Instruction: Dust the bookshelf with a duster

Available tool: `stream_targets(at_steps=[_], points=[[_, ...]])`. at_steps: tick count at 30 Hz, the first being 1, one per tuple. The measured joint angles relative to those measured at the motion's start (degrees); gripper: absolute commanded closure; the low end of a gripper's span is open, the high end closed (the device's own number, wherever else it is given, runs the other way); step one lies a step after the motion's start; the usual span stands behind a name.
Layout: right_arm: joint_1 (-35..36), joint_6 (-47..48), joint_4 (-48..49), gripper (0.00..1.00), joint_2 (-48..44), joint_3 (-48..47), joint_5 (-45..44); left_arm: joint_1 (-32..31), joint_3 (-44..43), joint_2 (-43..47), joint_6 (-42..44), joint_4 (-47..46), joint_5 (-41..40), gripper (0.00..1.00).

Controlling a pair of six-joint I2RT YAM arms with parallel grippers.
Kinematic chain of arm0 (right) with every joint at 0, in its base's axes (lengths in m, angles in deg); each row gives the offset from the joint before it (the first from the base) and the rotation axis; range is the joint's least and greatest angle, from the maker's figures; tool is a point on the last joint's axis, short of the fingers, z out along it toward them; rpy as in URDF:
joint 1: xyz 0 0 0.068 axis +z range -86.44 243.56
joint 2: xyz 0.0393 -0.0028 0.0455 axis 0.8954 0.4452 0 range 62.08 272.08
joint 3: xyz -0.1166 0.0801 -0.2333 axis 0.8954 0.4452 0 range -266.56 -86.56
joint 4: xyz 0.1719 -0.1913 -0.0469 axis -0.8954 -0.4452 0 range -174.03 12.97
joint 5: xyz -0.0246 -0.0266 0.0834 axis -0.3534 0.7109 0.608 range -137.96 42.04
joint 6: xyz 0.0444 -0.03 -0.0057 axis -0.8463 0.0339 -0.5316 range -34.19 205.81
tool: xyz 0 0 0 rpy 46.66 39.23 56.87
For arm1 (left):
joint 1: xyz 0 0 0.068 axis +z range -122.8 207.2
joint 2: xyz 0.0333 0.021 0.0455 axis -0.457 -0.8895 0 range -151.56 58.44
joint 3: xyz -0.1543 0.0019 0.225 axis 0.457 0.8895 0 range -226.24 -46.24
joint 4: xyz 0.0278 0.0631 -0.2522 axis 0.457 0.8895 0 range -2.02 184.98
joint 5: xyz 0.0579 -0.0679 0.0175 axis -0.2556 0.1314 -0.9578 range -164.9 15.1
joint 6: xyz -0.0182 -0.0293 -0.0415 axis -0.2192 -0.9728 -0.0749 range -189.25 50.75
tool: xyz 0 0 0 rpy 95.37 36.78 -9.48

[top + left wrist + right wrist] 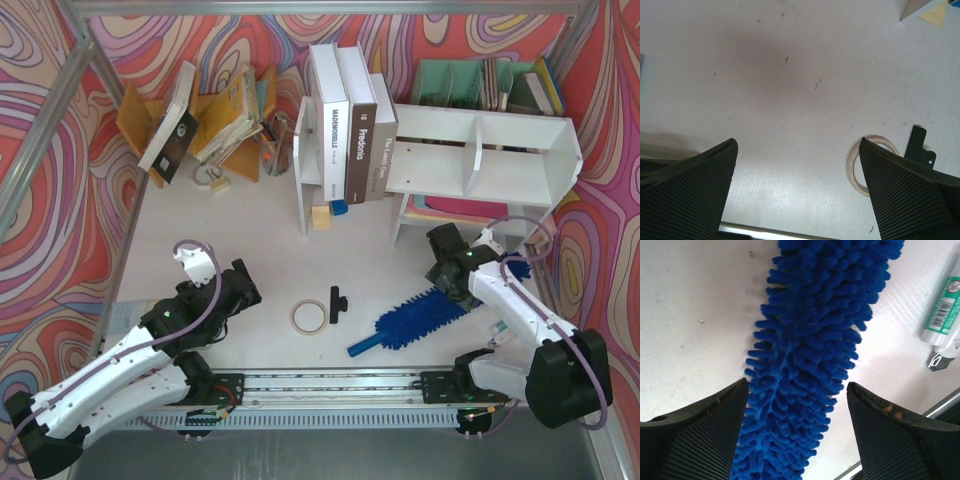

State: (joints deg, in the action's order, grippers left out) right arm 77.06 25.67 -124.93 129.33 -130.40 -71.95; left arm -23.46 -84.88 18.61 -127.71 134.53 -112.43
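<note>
Swirling red, purple and yellow walls are enclosing a white table (270, 270). Nearest the arm bases, toward 7 o'clock in the overhead view, the left gripper (797, 141) is hanging over bare table with its jaws released wide, gripping nothing. A cream tape ring (875, 150) is lying just by its right finger.

Toward 4 o'clock, the right gripper (796, 384) is straddling the long bright-blue fluffy chenille duster (420, 318). Its jaws are standing apart on either side of the pile and clamping nothing. A green-and-white plastic tube (942, 305) is lying near, at 2 o'clock in the wrist view. The duster is resting flat on the table, its slim blue plastic handle (365, 346) pointing to 8 o'clock and its head to 2 o'clock.

It is looking light. The soft pile is likely to squash and slide under a pinch, so a grip there is probably going to feel loose. The stiff handle, close to where the fluff begins, is offering a firmer hold with less leverage.

Farthest, at 1 o'clock, the large white wooden two-compartment bookshelf (480, 150) is standing close to the duster's head.
</note>
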Motion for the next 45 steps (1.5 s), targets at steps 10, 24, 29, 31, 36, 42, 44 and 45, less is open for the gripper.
stream_targets(at_steps=[10,24,29,31,36,42,44,45], points=[[-8.6,5.6,5.0,0.27,0.1,2.0,3.7,0.0,0.5,-0.1,0.6,-0.9,0.3,0.02],[-10.6,6.3,11.0,0.29,2.5,5.3,6.3,0.0,0.5,-1.2,1.7,-3.2,1.3,0.02],[-10.6,5.7,12.9,0.33,4.1,7.3,6.6,0.0,0.5,-1.9,2.1,-3.5,1.4,0.02],[-10.6,5.3,13.4,0.34,4.4,8.1,6.7,0.0,0.5,-2.0,2.1,-3.5,1.5,0.02],[-10.7,4.3,14.6,0.42,5.0,8.8,7.0,0.0,0.5,-2.0,2.2,-3.8,1.6,0.02],[-10.8,3.0,15.0,0.59,5.0,9.0,6.8,0.0,0.5,-2.0,3.0,-4.6,2.0,0.02],[-10.8,2.5,14.7,0.65,4.4,9.0,6.7,0.0,0.5,-2.0,3.3,-4.7,2.0,0.02],[-10.8,2.2,14.4,0.67,3.9,9.0,6.6,0.0,0.5,-2.0,3.5,-4.7,2.0,0.02]])
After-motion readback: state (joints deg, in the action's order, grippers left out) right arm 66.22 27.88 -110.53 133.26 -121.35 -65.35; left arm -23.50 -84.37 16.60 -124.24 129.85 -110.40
